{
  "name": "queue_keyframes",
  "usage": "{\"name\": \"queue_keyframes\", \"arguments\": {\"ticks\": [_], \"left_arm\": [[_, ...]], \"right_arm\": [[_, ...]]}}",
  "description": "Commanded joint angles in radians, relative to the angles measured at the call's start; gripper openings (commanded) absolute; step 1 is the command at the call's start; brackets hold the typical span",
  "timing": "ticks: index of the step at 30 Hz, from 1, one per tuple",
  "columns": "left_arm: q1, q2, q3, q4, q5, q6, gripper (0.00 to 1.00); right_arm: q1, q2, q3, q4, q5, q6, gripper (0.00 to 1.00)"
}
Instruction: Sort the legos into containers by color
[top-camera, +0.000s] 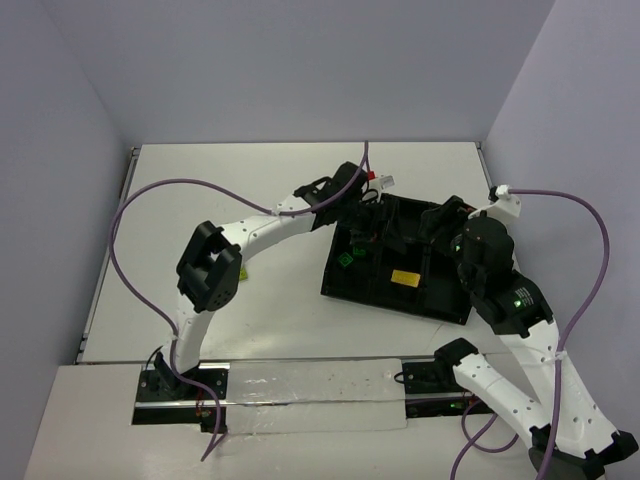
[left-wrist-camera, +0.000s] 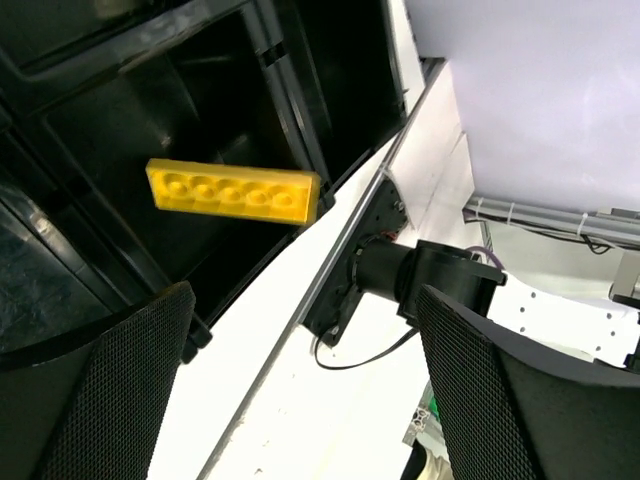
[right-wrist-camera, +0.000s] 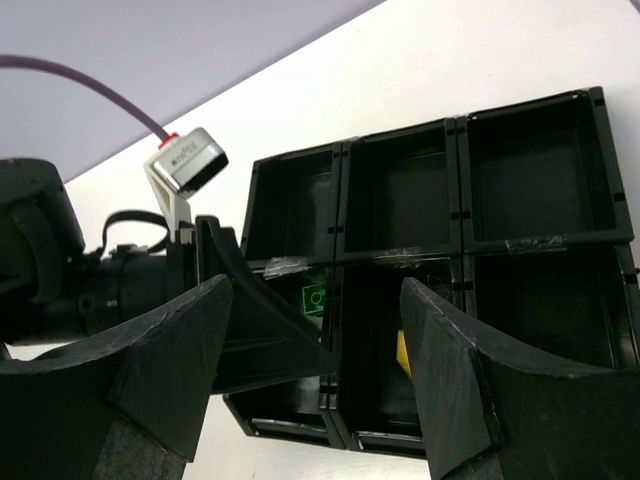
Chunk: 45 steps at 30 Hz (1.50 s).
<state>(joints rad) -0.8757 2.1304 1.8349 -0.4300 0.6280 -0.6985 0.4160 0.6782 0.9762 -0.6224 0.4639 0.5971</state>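
Containers (right-wrist-camera: 540, 165) six, yellow lego (left-wrist-camera: 232, 191), green lego (right-wrist-camera: 315, 297)

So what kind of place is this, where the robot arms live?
Probably a robot lab test bench: a left arm and a right arm bolted to a white table, plain walls boxing it in, and purple cables trailing.

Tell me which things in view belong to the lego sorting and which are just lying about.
Part of the job:
- black tray
- yellow lego, in one compartment
- green lego, in another compartment
- left gripper and right gripper, jaws open and empty

Just lying about:
- purple cables
- shiny strip between the arm bases
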Motion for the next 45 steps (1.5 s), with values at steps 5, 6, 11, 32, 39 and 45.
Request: {"name": "queue_keyframes", "arguments": {"ticks": [5, 6, 11, 32, 39, 45], "left_arm": [[0.027, -0.148, 0.100, -0.164, -0.236, 0.099, 0.99], [0.046, -0.178, 0.072, -0.193, -0.296, 0.102, 0.97], [0.198, -0.361, -0.141, -0.257, -0.482, 0.065, 0.83], [0.538, -0.494, -0.588, -0.397, -0.932, -0.093, 0.95], [0.538, -0.442, -0.599, -0.345, -0.887, -0.058, 0.83], [0.524, -0.415, -0.588, -0.294, -0.763, -0.021, 0.82]], "right_arm": [[-0.005, 0.012, 0.034, 0.000, -0.024, -0.028, 0.76], [-0.006, 0.016, 0.033, 0.004, -0.028, -0.031, 0.76], [-0.006, 0.043, 0.020, 0.022, -0.062, -0.042, 0.76], [-0.005, 0.185, 0.037, 0.076, -0.225, -0.066, 0.77], [-0.006, 0.187, 0.035, 0.076, -0.229, -0.064, 0.77], [-0.006, 0.185, 0.034, 0.076, -0.228, -0.066, 0.77]]}}
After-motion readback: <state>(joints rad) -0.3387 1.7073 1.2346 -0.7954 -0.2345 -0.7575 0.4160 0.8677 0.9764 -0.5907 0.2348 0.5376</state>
